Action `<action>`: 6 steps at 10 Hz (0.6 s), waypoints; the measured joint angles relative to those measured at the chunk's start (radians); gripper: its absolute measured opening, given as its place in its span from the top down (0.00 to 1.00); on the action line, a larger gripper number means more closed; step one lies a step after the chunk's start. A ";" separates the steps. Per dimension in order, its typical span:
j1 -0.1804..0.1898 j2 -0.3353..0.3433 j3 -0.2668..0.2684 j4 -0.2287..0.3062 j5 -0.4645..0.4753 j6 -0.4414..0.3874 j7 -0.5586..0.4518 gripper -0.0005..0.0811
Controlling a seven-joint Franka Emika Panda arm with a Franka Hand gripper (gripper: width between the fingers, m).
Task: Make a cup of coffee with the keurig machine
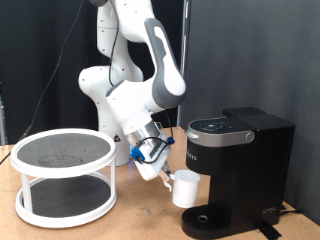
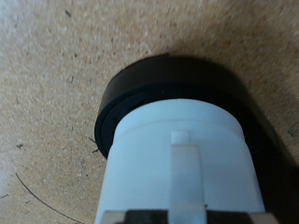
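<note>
The white cup point(image 1: 187, 187) hangs at the end of my gripper point(image 1: 168, 178), just above the round drip base point(image 1: 205, 220) of the black keurig machine point(image 1: 240, 160), whose lid is down. The gripper is shut on the cup at its handle side, on the exterior view's left of the machine. In the wrist view the cup point(image 2: 177, 154) fills the lower middle with its handle point(image 2: 187, 173) running toward the gripper point(image 2: 187, 217), and the black drip base point(image 2: 159, 79) shows behind it.
A white two-tier round rack point(image 1: 65, 175) with dark mesh shelves stands on the wooden table point(image 1: 140, 225) at the exterior view's left. A black curtain hangs behind.
</note>
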 joint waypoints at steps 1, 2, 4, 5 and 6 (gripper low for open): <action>0.001 0.020 0.010 0.019 0.021 0.005 -0.009 0.99; 0.002 0.038 0.020 0.037 0.037 0.013 -0.013 0.99; 0.003 0.068 0.036 0.066 0.075 0.028 -0.037 0.99; 0.003 0.078 0.042 0.078 0.089 0.032 -0.045 0.99; 0.003 0.090 0.046 0.089 0.106 0.035 -0.058 0.99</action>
